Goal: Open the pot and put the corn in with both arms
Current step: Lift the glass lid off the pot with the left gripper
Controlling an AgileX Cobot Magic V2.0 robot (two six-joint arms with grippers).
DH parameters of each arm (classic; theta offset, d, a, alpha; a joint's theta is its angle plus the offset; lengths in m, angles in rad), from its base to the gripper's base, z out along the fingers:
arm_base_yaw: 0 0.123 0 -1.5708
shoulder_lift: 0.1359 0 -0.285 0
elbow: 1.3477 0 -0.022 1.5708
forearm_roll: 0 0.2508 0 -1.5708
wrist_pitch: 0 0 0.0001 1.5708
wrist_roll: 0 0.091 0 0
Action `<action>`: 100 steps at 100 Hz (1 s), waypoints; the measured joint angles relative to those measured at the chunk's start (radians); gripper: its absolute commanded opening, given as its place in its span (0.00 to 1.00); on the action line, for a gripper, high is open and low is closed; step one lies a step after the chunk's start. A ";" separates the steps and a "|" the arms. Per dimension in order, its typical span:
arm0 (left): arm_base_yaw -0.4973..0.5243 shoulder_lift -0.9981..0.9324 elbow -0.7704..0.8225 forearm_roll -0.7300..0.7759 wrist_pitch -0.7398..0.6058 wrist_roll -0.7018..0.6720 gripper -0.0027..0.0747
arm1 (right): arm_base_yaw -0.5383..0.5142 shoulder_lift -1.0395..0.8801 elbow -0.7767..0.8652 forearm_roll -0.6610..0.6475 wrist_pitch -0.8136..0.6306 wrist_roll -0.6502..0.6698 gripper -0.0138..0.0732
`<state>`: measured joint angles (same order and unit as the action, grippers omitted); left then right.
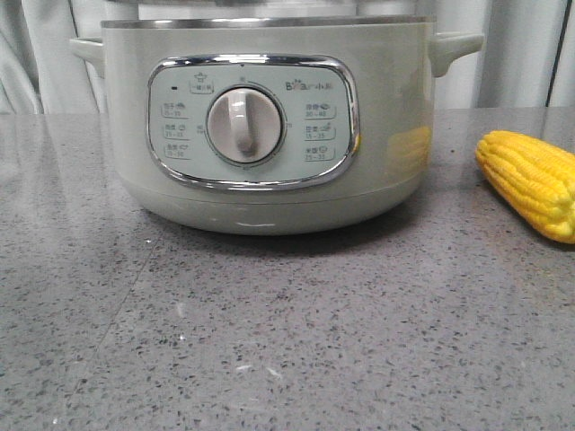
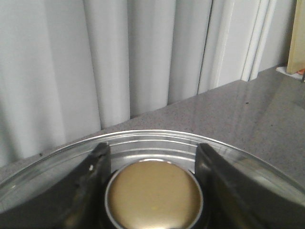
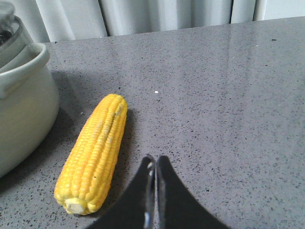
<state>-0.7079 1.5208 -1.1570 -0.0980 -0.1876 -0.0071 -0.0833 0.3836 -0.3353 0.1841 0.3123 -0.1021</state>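
Pot (image 1: 269, 126) upright on the grey speckled worktop (image 1: 287, 341), toward its far edge, dial and control panel facing the camera, pale curtains behind. Glass lid (image 2: 57, 167) lifted just above the pot, metal rim clear of the opening. Corn (image 1: 532, 180) lying flat near the worktop's right edge, just beside the pot but apart from it, rounded tip toward the pot in the front view.

Left tool (image 2: 153, 157) holding the lid, angled down over its centre, one dark finger on each side of the round brass-coloured knob (image 2: 153, 195). Fingers (image 2: 93, 176) closed on the knob, gripping it from both sides.

Right tool (image 3: 155, 164) hanging low over bare worktop, pointed downward and forward, tips pressed together with nothing between them. Corn (image 3: 95, 152) just to one side of those tips, not touched, cut end nearest the camera. Pot wall and one side handle (image 3: 21, 71) visible beyond the corn in that wrist view.
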 measured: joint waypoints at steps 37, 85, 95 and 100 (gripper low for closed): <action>0.014 -0.195 -0.008 0.009 0.091 0.077 0.01 | 0.000 0.000 0.000 0.000 -0.001 0.000 0.09; 0.308 -0.444 0.078 0.015 0.354 0.083 0.01 | 0.000 0.000 0.000 0.000 -0.008 0.002 0.09; 0.365 -0.512 0.153 0.015 0.345 0.083 0.01 | 0.000 0.000 0.000 0.000 -0.011 0.002 0.09; 0.387 -0.547 0.198 0.015 0.326 0.083 0.01 | 0.000 0.000 0.000 0.000 -0.011 0.002 0.09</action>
<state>-0.3209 0.9740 -0.9591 -0.0833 0.1383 0.0759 -0.0833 0.3836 -0.3353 0.1841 0.3016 -0.0997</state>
